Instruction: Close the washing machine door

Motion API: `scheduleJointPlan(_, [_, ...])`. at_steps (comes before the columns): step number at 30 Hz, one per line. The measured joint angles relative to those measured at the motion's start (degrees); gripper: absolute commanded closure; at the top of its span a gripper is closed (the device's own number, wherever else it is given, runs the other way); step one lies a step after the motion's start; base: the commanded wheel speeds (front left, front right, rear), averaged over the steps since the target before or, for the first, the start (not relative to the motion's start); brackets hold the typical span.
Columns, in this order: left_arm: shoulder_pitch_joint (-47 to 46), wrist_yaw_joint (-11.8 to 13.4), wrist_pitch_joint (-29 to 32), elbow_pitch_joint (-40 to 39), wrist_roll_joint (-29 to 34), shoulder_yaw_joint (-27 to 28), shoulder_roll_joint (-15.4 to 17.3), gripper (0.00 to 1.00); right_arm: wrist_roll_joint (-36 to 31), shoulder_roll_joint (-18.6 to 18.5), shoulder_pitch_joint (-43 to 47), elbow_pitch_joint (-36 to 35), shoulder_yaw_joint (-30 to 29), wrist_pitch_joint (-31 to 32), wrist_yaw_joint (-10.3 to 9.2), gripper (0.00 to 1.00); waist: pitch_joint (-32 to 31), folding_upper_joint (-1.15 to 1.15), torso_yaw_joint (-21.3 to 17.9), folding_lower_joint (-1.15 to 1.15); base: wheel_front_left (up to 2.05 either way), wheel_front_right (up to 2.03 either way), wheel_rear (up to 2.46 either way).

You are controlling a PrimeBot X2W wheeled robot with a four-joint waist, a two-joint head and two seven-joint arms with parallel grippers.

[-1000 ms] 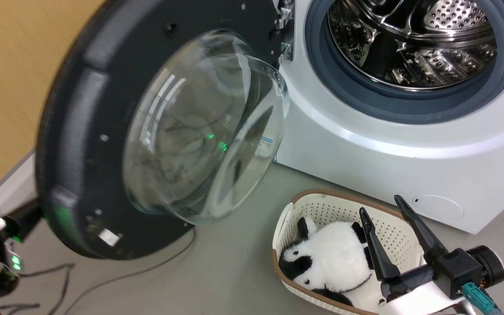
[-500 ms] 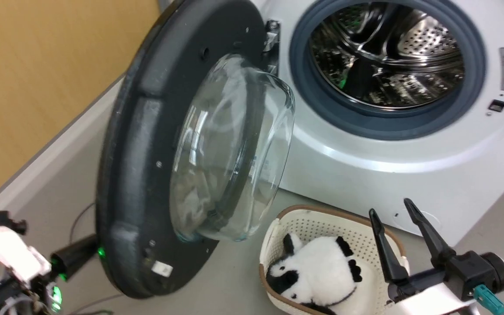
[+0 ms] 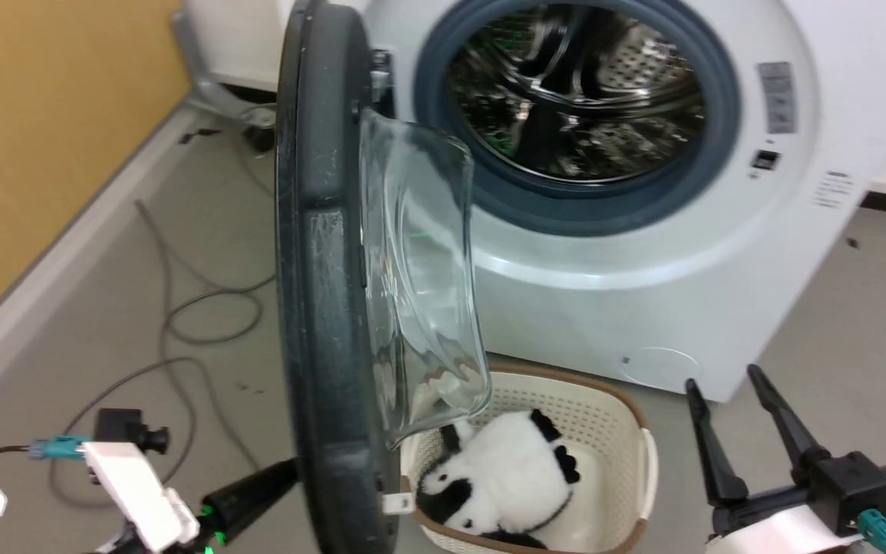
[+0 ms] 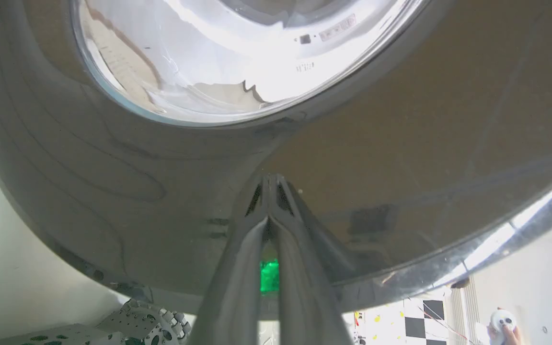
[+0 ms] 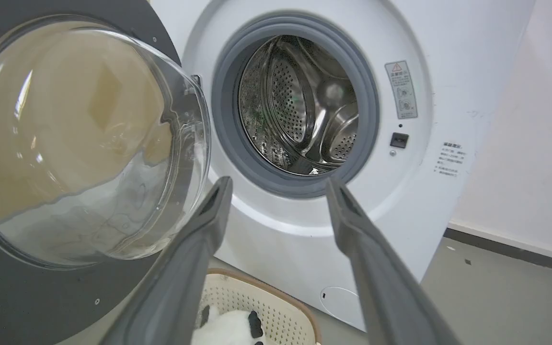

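You've got the L gripper [image 4: 269, 224] low at lower left, pointing up-right, jaws together, tips touching the glossy outer face of the door [image 3: 320, 269]. Door stands edge-on, approx square to the washer [image 3: 604, 285] front. R gripper [image 3: 721, 377] hangs low right, jaws wide apart, empty. Basket [image 3: 589, 415] w/ panda [image 3: 504, 469] sits just under the door's glass; open floor [image 3: 835, 323] right of it.

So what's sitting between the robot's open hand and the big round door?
A cream basket with a panda toy inside sits on the floor between the right gripper and the washing machine door. The head view shows it.
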Motion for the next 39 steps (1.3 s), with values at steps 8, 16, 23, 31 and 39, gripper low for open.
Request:
scheduleJointPlan(8, [1.0, -3.2, -7.3, 2.0, -3.6, -8.0, -0.7, 1.0, -0.4, 0.0, 0.1, 1.7, -1.3, 0.0, 0.0, 0.0, 0.6, 0.0, -6.7, 0.0, 0.0, 0.0, 0.0])
scheduleJointPlan(16, [-1.1, -5.0, -20.9, 7.9, -7.9, -15.9, -0.9, 1.0, -1.2, 0.0, -0.1, 1.8, -1.6, 0.0, 0.0, 0.0, 1.9, 0.0, -13.6, 0.0, 0.0, 0.0, 0.0])
scheduleJointPlan(23, [-7.1, -7.2, -34.7, 13.3, -10.4, -21.8, -1.0, 1.0, -1.2, 0.0, -0.2, 1.7, -1.2, 0.0, 0.0, 0.0, 3.7, 0.0, -20.2, 0.0, 0.0, 0.0, 0.0])
scheduleJointPlan(31, [-16.0, -7.9, -50.5, 20.7, -10.5, -25.3, -1.1, 1.0, -1.0, 0.0, -0.4, 1.7, -0.5, 0.0, 0.0, 0.0, 6.1, 0.0, -25.2, 0.0, 0.0, 0.0, 0.0])
scheduleJointPlan(39, [-19.9, -8.3, -55.3, 25.9, -10.3, -28.5, -1.1, 1.0, -0.1, 0.0, -0.4, 2.0, 0.0, 0.0, 0.0, 0.0, 6.1, 0.0, -25.5, 0.0, 0.0, 0.0, 0.0])
